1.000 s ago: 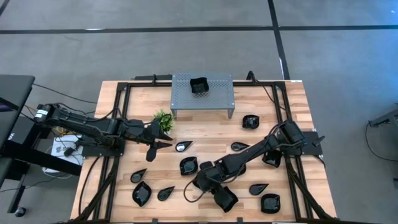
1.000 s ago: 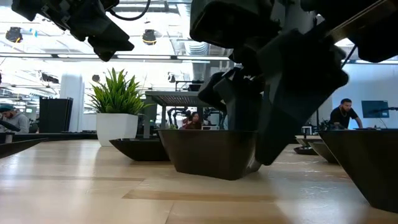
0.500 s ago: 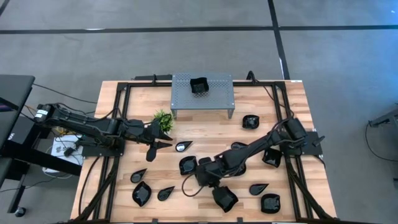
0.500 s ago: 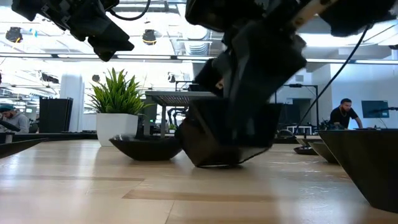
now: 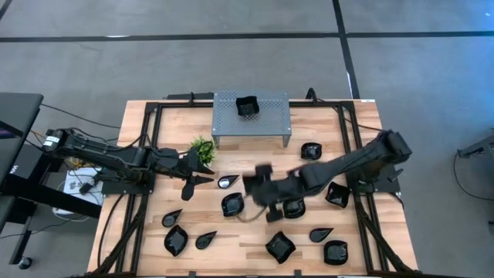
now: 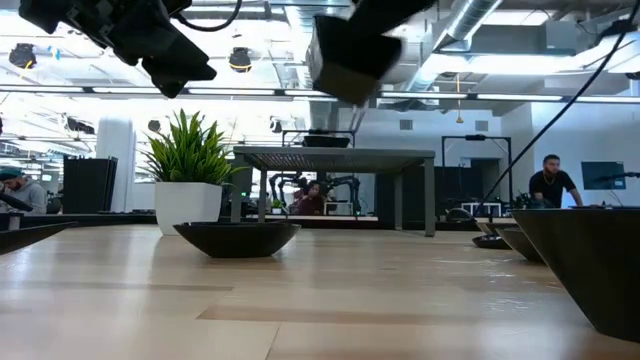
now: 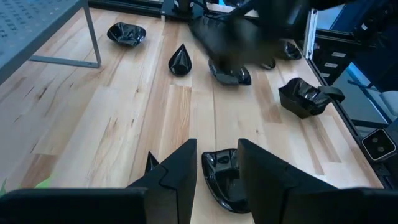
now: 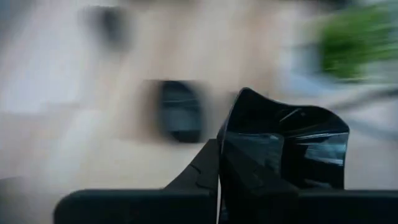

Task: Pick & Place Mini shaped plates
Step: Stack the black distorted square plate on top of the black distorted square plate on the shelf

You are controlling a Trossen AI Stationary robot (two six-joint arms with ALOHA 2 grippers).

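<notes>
Right claw [image 8: 219,163] now aloft, plate [image 8: 283,152] clamped.

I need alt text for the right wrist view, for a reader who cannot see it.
The right pincer is shut on a glossy black mini plate with a wavy rim. Behind it, blurred, lie the wooden table, another dark plate and something green.

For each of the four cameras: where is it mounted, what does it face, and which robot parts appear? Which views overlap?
High: overhead, looking straight down; both arms, grey stand.
Low: tabletop height, looking across; plant, stand, arms overhead.
Left wrist: behind left tool, open above a leaf-shaped plate.
Right wrist: behind right tool, shut on a wavy-rimmed plate; background blurred.
Shared: high and low both show plant and stand.
</notes>
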